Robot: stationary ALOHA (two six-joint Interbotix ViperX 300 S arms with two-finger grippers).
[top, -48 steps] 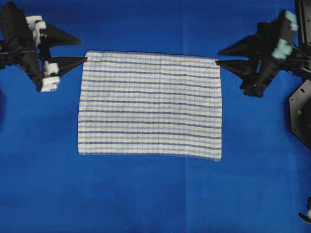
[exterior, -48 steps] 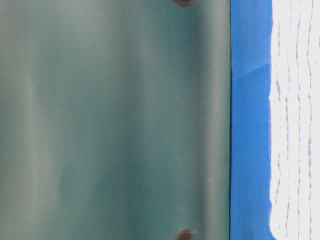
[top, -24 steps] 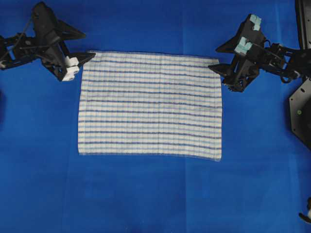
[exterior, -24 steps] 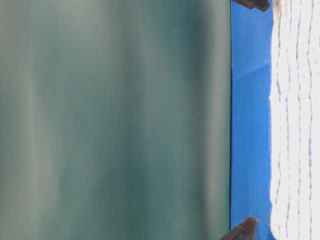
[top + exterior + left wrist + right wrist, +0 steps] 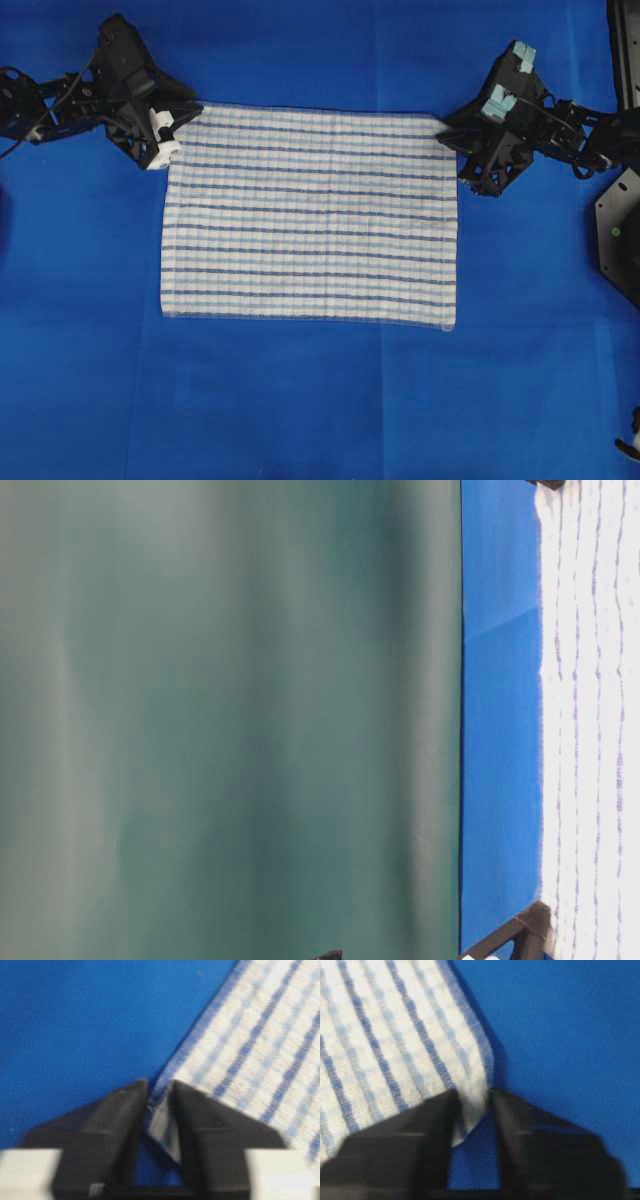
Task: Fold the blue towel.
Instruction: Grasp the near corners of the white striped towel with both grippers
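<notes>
The blue towel (image 5: 310, 215), white with thin blue stripes, lies flat and spread out on the table. My left gripper (image 5: 183, 118) is at its far left corner. In the left wrist view the left gripper (image 5: 160, 1091) is shut, with the towel (image 5: 260, 1045) corner pinched between the black fingers. My right gripper (image 5: 447, 130) is at the far right corner. The right wrist view shows the right gripper (image 5: 474, 1095) closed on the towel (image 5: 395, 1045) corner, cloth filling the gap at the tips. The towel (image 5: 590, 730) also shows along the right of the table-level view.
A solid blue table covering (image 5: 300, 400) lies under everything. A black mount plate (image 5: 620, 235) stands at the right edge. The table-level view is mostly a blurred green surface (image 5: 230, 720).
Both grippers have moved inward onto the towel's far corners and closed from wide open. The towel still lies flat in the same place.
</notes>
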